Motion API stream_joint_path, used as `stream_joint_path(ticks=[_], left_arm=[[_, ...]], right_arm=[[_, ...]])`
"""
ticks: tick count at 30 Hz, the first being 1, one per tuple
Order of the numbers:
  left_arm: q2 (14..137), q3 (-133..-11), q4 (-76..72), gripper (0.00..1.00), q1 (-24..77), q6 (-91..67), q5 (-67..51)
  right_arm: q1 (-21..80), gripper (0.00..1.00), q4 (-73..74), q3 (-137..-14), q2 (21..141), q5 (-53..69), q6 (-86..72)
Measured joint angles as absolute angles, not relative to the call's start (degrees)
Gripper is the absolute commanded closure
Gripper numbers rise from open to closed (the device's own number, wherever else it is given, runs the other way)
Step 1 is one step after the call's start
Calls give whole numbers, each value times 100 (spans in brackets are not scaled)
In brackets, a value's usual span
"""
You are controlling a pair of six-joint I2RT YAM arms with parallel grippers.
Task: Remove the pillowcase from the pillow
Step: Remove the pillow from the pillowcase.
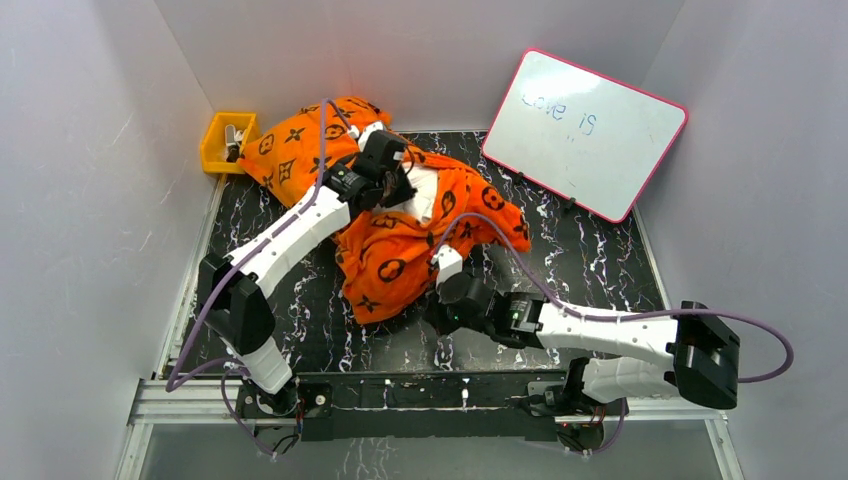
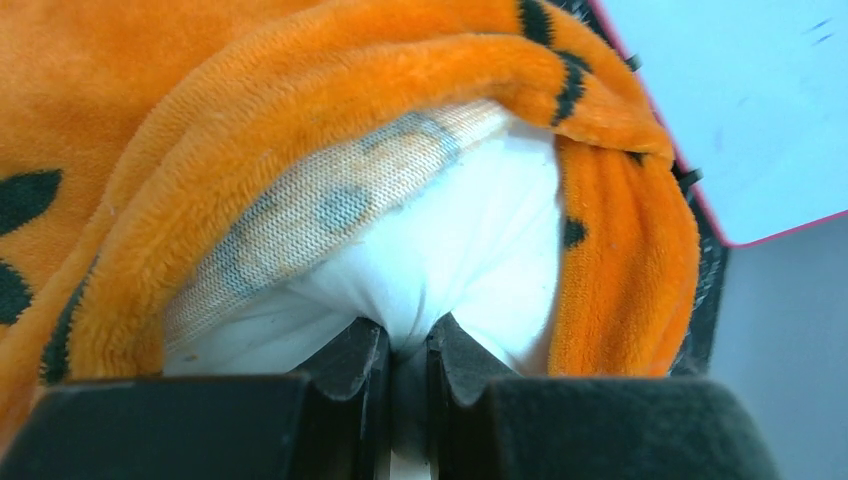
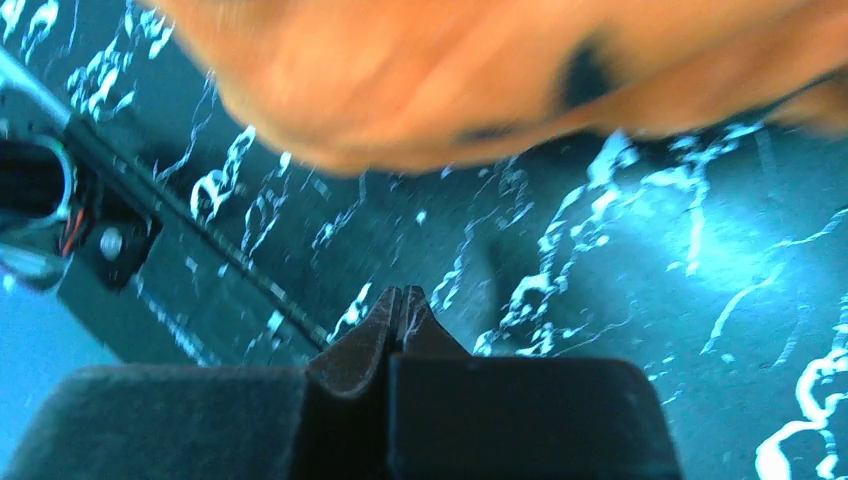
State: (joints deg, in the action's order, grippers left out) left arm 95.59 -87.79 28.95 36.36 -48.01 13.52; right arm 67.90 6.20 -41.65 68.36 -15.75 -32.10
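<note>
The orange pillowcase (image 1: 400, 255) with black motifs lies bunched across the middle and back left of the table. A patch of the white pillow (image 1: 424, 193) shows through its opening. My left gripper (image 1: 400, 188) is shut on a pinch of the white pillow (image 2: 480, 240), with the pillowcase's orange rim (image 2: 330, 90) folded back around it. My right gripper (image 1: 440, 312) is shut and empty, low over the black table just in front of the pillowcase's near edge (image 3: 420, 70). Its jaws (image 3: 400, 300) are pressed together on nothing.
A pink-framed whiteboard (image 1: 585, 130) leans at the back right. A yellow bin (image 1: 226, 140) stands at the back left corner. White walls enclose the black marbled table (image 1: 590, 270). The metal rail (image 1: 420, 390) with the arm bases runs along the near edge.
</note>
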Motion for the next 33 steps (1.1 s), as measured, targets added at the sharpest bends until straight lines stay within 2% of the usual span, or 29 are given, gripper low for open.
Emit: stream_joint_path(ticks=[1,4,5,6,9,13,17,21,24,26,27,29,30,33], left_arm=[[9594,-8952,2919,100,3612,-4799,1356],[9719,-9419,2923,100,3577,-4742,1356],[9743,-9518,2895,100,3566,-4696,1317],[9743,-9537,2867,100,3555,-4652,1273],[9692,-9386,2764,100,3546,-4547,1116],[9174,-8329,2554,100,3548,-4447,882],[8396,-7279,2449,100,3544,-4451,838],[7894,-6825,2307,100,3518,-4460,899],[7837,-6775,2233,100,3503,-4464,917],[7837,-6742,2171,100,3505,-4462,915],[7837,-6733,2156,100,3505,-4460,915],[7839,-6733,2150,100,3505,-4451,915],[7839,-6733,2154,100,3505,-4445,919],[7846,-6733,2158,100,3507,-4410,965]], right_arm=[[6945,59,668,-4128,6836,-1566,-3284],[7255,9,725,-4121,6779,-1597,-3422],[7288,2,755,-4123,6685,-1678,-3448],[7295,1,829,-4139,6543,-1839,-3409],[7109,1,1055,-4394,5907,-2335,-3173],[5992,2,1092,-5511,5496,-2491,-2818],[4753,1,1481,-7126,6292,-2239,-2576],[4458,1,1905,-7990,7376,-1737,-2383],[4421,3,2362,-8088,8202,-1291,-2322],[4416,12,2711,-8088,8578,-1035,-2314],[4414,22,2860,-8088,8715,-932,-2311],[4416,48,3070,-8073,8866,-792,-2290],[4414,56,3140,-8055,8879,-760,-2274],[4388,59,3194,-7878,8733,-797,-2349]])
